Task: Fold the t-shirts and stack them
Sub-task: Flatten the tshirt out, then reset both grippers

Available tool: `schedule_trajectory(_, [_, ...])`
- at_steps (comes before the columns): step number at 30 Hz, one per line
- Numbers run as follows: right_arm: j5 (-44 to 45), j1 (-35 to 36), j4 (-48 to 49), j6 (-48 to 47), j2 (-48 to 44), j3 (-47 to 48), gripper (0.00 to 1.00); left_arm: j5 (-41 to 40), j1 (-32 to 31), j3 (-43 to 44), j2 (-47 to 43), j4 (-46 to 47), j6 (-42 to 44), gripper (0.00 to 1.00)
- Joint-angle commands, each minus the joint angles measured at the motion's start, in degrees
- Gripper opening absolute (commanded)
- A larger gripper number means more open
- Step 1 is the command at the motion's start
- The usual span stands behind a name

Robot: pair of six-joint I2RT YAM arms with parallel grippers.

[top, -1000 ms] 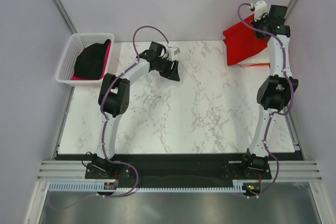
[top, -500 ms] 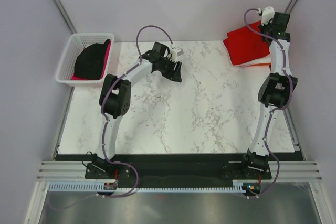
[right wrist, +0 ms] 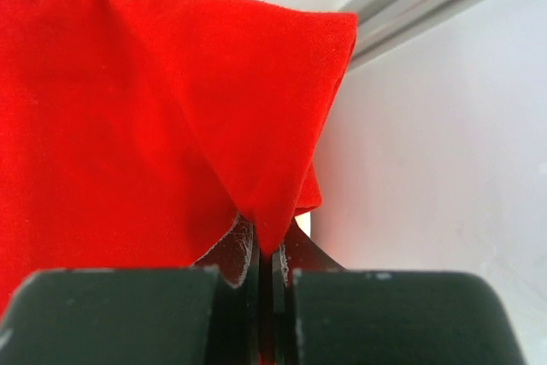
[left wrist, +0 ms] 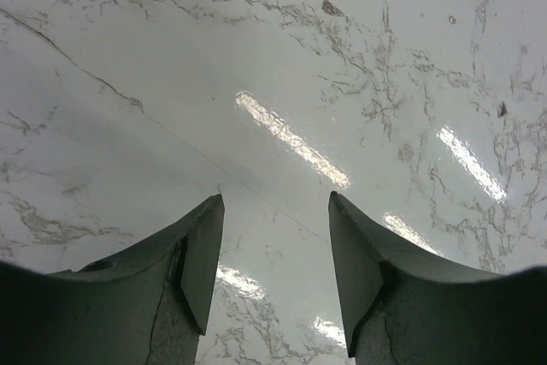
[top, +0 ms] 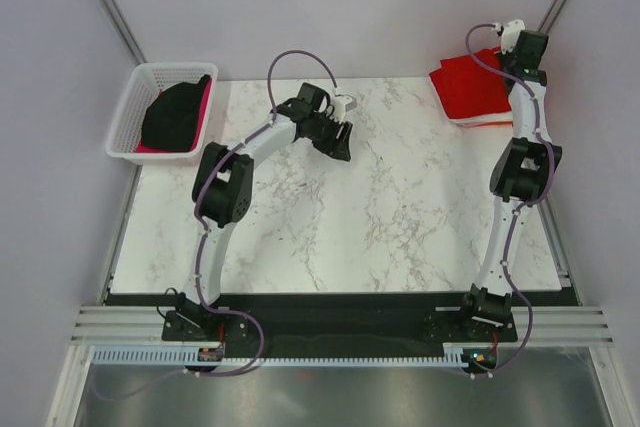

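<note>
Right gripper [right wrist: 266, 267] clamped on red t-shirt [right wrist: 128, 100] corner, likely to lay it flat far-right; left gripper [left wrist: 275, 250] parted, idle above table [left wrist: 282, 57].

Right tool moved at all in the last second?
Yes. The right tool, shut on the bright red cloth t-shirt, has shifted rightward toward the side wall, judged against the white marble-pattern table and its far edge.

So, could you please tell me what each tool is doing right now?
Left tool: open, empty.
Right tool: shut on the red t-shirt.
</note>
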Motion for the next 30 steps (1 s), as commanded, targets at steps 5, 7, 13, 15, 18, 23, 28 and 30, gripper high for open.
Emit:
schedule_trajectory(5, [7.7,-1.1,5.4,1.8,-1.6,-0.5,0.02,-0.9,-0.1,0.8,-4.1,-0.1,2.8,0.61])
schedule_trajectory(7, [15.6,-0.8,8.7,3.6,-2.3,-1.7,0.78,-1.6,-0.1,0.6,-4.4,-0.1,2.9,0.61])
schedule_trajectory(13, [13.8,0.9,10.7,6.1,-13.7,-10.6,0.98,-5.3,0.3,0.2,-7.1,0.1,2.7,0.66])
schedule_trajectory(15, [10.7,2.6,13.1,6.9,-18.4,-18.8,0.98,-7.2,0.4,0.1,-7.9,0.8,2.5,0.70])
schedule_trajectory(18, [2.7,5.8,15.6,8.4,-26.6,-29.2,0.98,-11.4,0.4,0.9,-9.5,1.5,2.3,0.91])
schedule_trajectory(23, [-16.7,9.8,10.9,16.8,-35.5,-40.0,0.98,-22.7,0.4,2.6,-12.7,3.0,4.6,0.99])
schedule_trajectory(28, [-25.3,10.7,6.6,33.0,-38.2,-44.4,0.98,-28.5,1.2,2.3,-16.6,4.0,6.1,1.00])
schedule_trajectory(30, [-25.6,10.8,7.0,36.6,-39.8,-48.8,0.98,-27.8,2.3,0.8,-18.3,3.9,5.6,1.00])
